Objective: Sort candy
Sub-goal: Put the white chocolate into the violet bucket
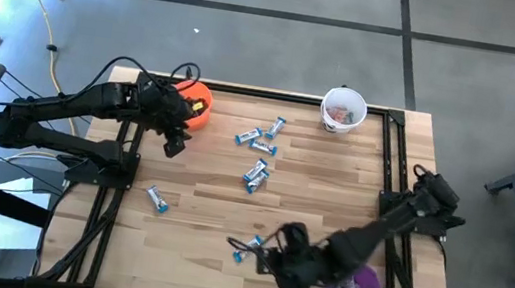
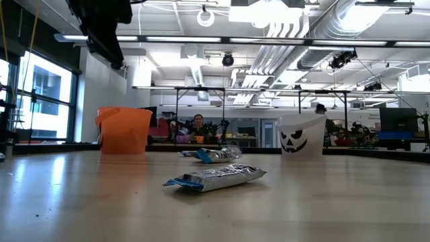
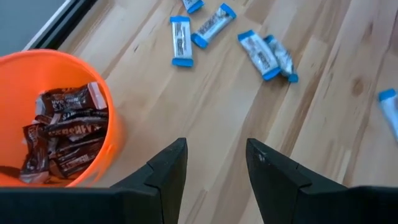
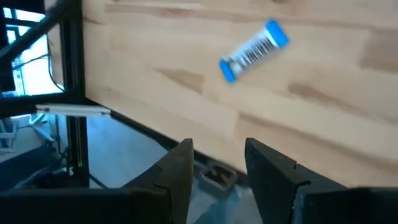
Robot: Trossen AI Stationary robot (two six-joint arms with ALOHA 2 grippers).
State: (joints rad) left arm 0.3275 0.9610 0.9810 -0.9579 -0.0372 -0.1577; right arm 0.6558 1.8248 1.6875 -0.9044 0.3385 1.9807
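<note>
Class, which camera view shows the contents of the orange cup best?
The left wrist view: it looks into the orange cup, showing dark brown candy. The high view has it partly covered by the arm, the low view shows only its side, the right wrist view misses it.

Robotics lab or workshop, exposed ceiling ducts (image 2: 295, 30) and strip lights, rows of framed workbenches (image 2: 201, 114) with monitors, a seated person (image 2: 198, 122), polished concrete floor (image 1: 252, 42), cables

A blue-and-white candy (image 2: 215, 177) lies nearest on the table (image 2: 349, 202); more candy (image 2: 216, 154) behind; orange cup (image 2: 124, 130) left, white cup (image 2: 300, 134) right.
</note>
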